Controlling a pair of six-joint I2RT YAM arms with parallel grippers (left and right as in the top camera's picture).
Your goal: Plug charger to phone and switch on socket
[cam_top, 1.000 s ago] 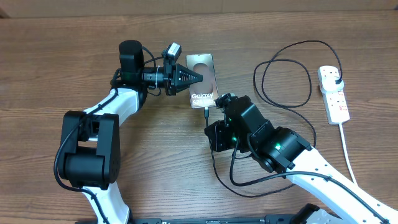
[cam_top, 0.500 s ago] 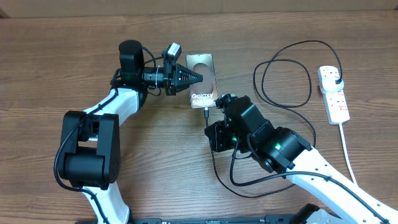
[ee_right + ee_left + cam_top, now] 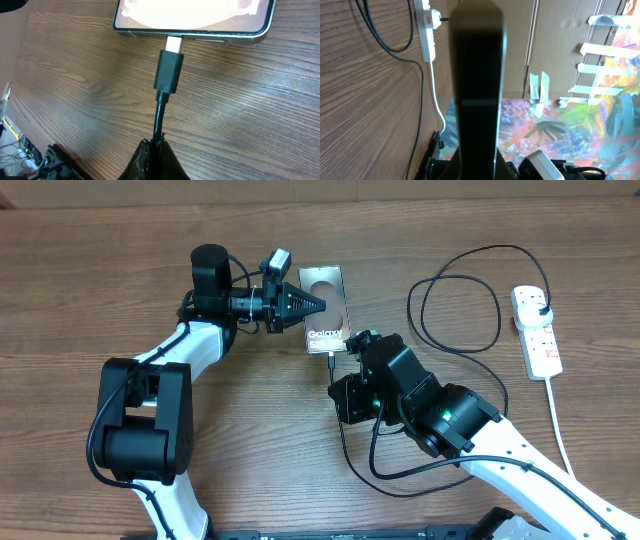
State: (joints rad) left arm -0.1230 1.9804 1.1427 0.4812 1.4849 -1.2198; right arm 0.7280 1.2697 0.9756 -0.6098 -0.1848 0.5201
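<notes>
The phone point(image 3: 327, 308) is held in the air with the "Galaxy" text showing. My left gripper point(image 3: 316, 304) is shut on its left side. In the left wrist view the phone point(image 3: 477, 85) is a dark edge-on slab between the fingers. My right gripper point(image 3: 338, 385) is shut on the thin black charger cable point(image 3: 159, 120) just behind the connector point(image 3: 169, 70). The connector's silvery tip touches the port in the phone's bottom edge point(image 3: 195, 27), and part of the tip still shows. The cable loops right point(image 3: 455, 310) to a white plug point(image 3: 541, 304) in the white socket strip point(image 3: 540, 345).
The strip's white cord point(image 3: 560, 425) runs toward the front right edge. The cable also loops under my right arm point(image 3: 390, 480). In the left wrist view the strip point(image 3: 426, 30) and cable point(image 3: 395, 45) lie at the far left, with painted cardboard behind.
</notes>
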